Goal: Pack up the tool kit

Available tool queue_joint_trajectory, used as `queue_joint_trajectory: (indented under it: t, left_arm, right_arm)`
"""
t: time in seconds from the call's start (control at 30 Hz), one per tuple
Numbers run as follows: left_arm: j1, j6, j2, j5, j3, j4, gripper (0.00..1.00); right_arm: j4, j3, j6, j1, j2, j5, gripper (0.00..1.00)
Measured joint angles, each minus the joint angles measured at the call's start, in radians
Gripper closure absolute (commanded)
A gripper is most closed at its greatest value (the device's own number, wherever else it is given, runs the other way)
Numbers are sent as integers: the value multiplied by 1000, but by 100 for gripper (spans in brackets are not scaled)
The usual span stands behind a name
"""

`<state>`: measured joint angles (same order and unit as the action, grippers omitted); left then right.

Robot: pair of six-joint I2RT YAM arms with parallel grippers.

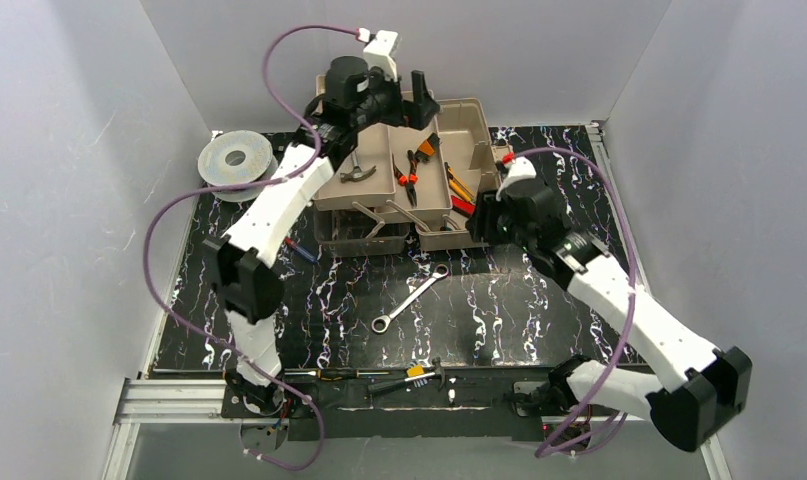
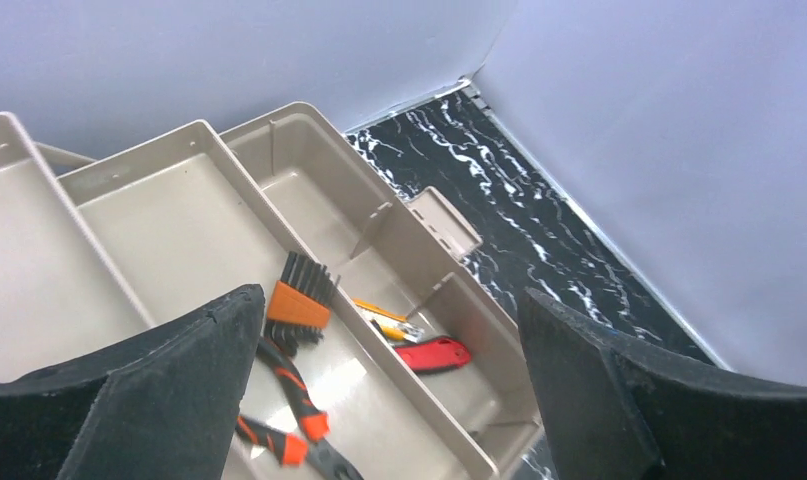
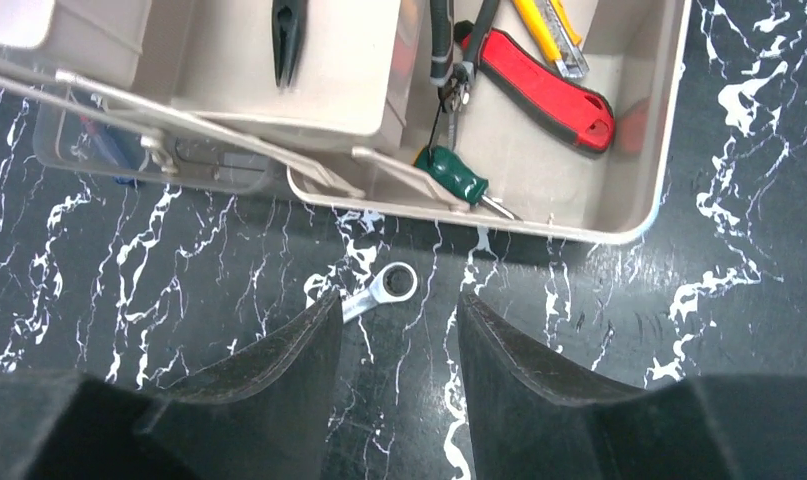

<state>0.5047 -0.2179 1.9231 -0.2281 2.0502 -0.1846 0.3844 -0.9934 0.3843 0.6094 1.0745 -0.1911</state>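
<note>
The tan tool kit box [image 1: 466,118] stands open at the back, its trays folded out. My left gripper [image 1: 419,108] hovers over the trays, open wide and empty [image 2: 391,298]. Below it lie an orange hex-key set [image 2: 301,300], orange-handled pliers [image 2: 289,390] and a red utility knife [image 2: 434,353]. A hammer [image 1: 357,172] rests in the left tray. My right gripper [image 1: 484,215] hangs by the box's front right corner, open with nothing between its fingers [image 3: 399,300]. Just beyond its fingertips a silver wrench [image 3: 379,290] lies on the mat [image 1: 409,298]. A green-handled screwdriver [image 3: 457,175] sits in the box.
A round grey spool [image 1: 236,160] lies at the back left. A long screwdriver [image 1: 349,374] and a hammer lie along the mat's near edge. A small screwdriver [image 1: 299,247] lies beside the left arm. White walls close in the sides and back.
</note>
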Motion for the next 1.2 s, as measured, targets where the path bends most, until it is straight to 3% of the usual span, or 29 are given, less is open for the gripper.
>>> queue_joint_trajectory:
  t: [0.23, 0.47, 0.8, 1.0, 1.2]
  left_arm:
    - [-1, -65, -369, 43, -344, 24, 2]
    - [-1, -130, -655, 137, -657, 13, 2]
    - [-1, -83, -971, 313, -843, -157, 2]
    - [-1, -6, -1107, 438, -884, -244, 2]
    - [-1, 29, -1143, 500, -921, -287, 2]
  right_arm:
    - [65, -311, 20, -21, 260, 14, 49]
    - [57, -522, 160, -21, 464, -30, 52]
    - [122, -841, 363, -22, 776, -168, 54]
    - [148, -866, 489, -23, 841, -233, 56]
    - [145, -913, 543, -25, 922, -244, 56]
